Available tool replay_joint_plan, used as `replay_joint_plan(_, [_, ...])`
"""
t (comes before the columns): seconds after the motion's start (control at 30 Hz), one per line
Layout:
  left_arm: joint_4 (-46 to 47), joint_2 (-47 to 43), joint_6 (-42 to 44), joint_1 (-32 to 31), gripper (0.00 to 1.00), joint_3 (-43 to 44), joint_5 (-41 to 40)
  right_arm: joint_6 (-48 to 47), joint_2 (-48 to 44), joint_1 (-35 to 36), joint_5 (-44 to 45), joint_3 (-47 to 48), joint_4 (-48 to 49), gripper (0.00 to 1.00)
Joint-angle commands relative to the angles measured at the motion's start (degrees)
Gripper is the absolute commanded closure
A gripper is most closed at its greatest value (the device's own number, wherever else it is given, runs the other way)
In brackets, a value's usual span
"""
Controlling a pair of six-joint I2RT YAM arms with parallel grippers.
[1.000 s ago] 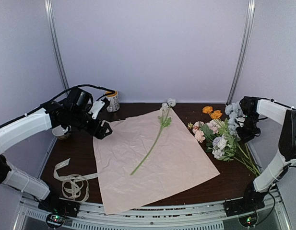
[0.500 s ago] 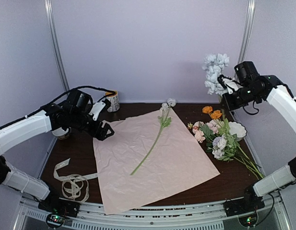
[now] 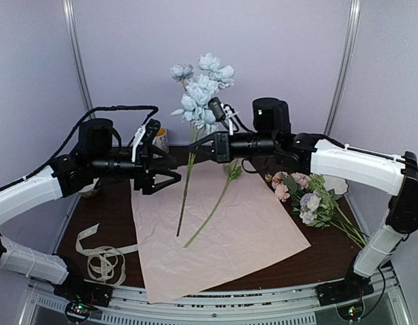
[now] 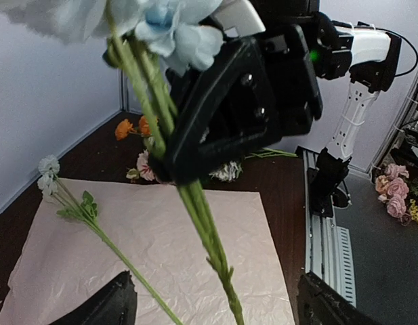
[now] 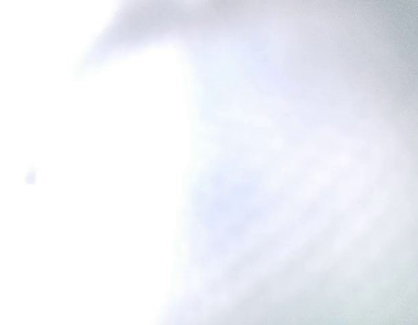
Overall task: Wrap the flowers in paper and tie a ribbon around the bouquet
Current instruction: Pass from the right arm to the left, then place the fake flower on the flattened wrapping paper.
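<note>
right claw [image 3: 196,144]: gripping pale blue flower [image 3: 202,82], long green stem | left claw [image 3: 173,172]: spread open

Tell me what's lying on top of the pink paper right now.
One white-bloomed stem lies diagonally on the paper. The pale blue stem, gripped by the right hand, hangs over it; whether its tip touches is unclear. Anything beneath the sheet is hidden.

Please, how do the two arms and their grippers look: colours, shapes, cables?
The left arm and right arm have white shells and black joints. The left gripper and right gripper are black, angular frames. A black cable loops over the left arm.
</note>
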Motion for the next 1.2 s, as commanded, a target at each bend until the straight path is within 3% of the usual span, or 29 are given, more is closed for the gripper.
replay_joint_plan(0.0, [4.2,4.4,-0.4,-0.3,0.2,3.9,6.4,5.6,2.1,1.3,-4.7,4.5,9.5,1.0])
replay_joint_plan(0.03, [3.9,5.3,-0.7,-0.3,0.27,4.6,6.3,5.8,2.6,1.6,-5.3,4.5,9.8,1.0])
replay_joint_plan(0.1, [3.3,6.4,-1.8,-0.4,0.52,5.3,4.7,5.3,2.9,1.9,-5.7,4.7,8.8,1.0])
replay_joint_plan(0.17, [3.5,6.7,-3.0,-0.4,0.7,5.1,2.4,4.4,2.6,1.9,-5.1,4.6,7.1,1.0])
replay_joint_plan(0.27, [3.3,7.7,-3.8,-0.3,0.8,5.2,1.2,3.7,1.8,1.9,-5.2,3.5,6.4,1.0])
replay_joint_plan(0.33, [3.2,8.4,-4.8,-0.4,1.0,6.0,1.5,2.3,1.4,1.9,-3.9,3.5,3.2,1.0])
replay_joint_plan(0.37, [3.4,8.7,-6.0,-0.3,1.0,6.2,0.6,0.7,1.2,1.8,-2.5,4.0,0.3,1.0])
replay_joint_plan(0.4, [3.5,9.1,-7.6,-0.3,1.0,6.3,-0.8,-0.7,0.9,1.7,-0.4,4.4,-2.7,0.94])
replay_joint_plan(0.5, [-1.1,12.6,-11.6,-0.3,1.0,10.0,-4.2,-5.9,-1.0,-0.1,11.3,6.3,-15.6,0.4])
replay_joint_plan(0.53, [-4.3,15.1,-12.5,-0.3,1.0,12.3,-5.3,-8.4,-2.0,-1.1,18.4,7.5,-21.7,0.35])
replay_joint_plan(0.63, [-9.5,23.6,-16.2,0.1,1.0,17.9,-7.6,-14.3,-4.0,-5.1,40.4,10.0,-37.7,0.3])
replay_joint_plan(0.83, [-8.3,38.3,-21.9,0.1,1.0,24.3,-4.3,-18.6,-9.0,-12.9,61.7,7.9,-55.7,0.22])
replay_joint_plan(0.93, [-10.3,43.5,-21.1,0.1,1.0,28.3,-4.6,-18.0,-11.2,-19.8,60.9,4.8,-60.3,0.21])
replay_joint_plan(1.07, [-10.8,47.2,-21.8,0.1,1.0,30.0,-6.0,-17.6,-12.6,-29.2,52.1,-0.6,-64.0,0.21])
replay_joint_plan(1.1, [-10.8,47.6,-21.9,0.1,0.92,30.0,-6.7,-18.4,-12.8,-31.2,50.7,-2.1,-64.2,0.22])
replay_joint_plan(1.17, [-10.8,48.0,-22.2,0.1,0.63,29.6,-8.1,-19.4,-12.5,-34.4,49.8,-4.8,-64.5,0.23])
